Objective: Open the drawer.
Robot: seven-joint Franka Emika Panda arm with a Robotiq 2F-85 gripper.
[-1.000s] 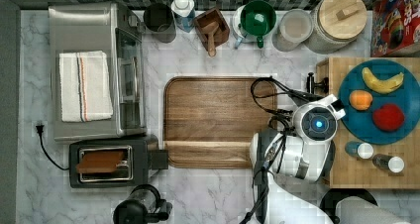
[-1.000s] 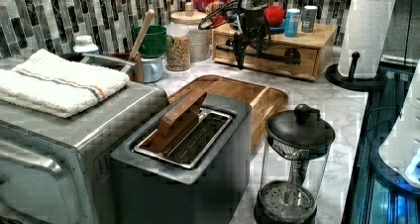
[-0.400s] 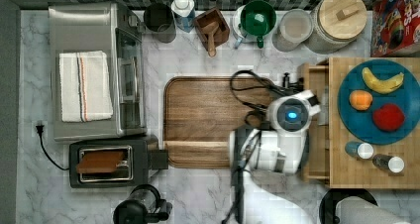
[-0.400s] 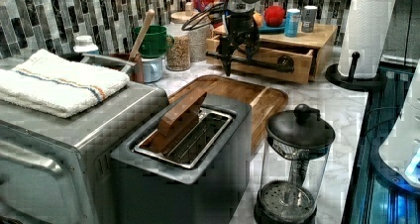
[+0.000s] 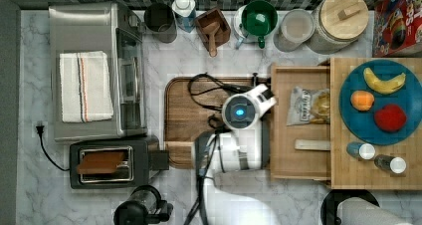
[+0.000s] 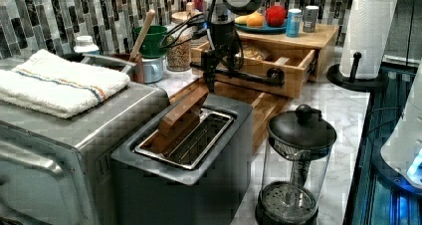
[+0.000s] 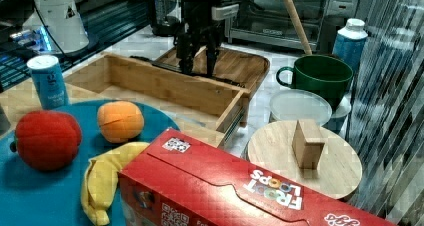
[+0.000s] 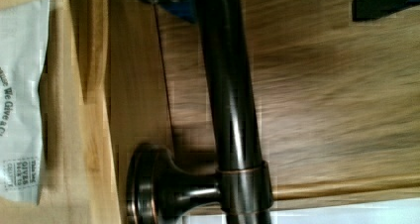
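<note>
The bamboo drawer (image 5: 300, 158) stands pulled out from its cabinet (image 5: 375, 172), reaching over the brown wooden tray (image 5: 191, 120); in the top view it lies at three o'clock from the arm's wrist. The gripper (image 6: 219, 68) straddles the black bar handle (image 8: 230, 110), a finger (image 6: 208, 71) on either side, though contact cannot be told. A snack bag (image 5: 308, 105) lies inside the drawer.

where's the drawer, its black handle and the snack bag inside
drawer (image 5: 298, 160): top view, bare wooden floor.
black handle (image 8: 230, 110): wrist view, middle of the bar.
snack bag (image 5: 308, 106): top view, centre of the bag.
</note>
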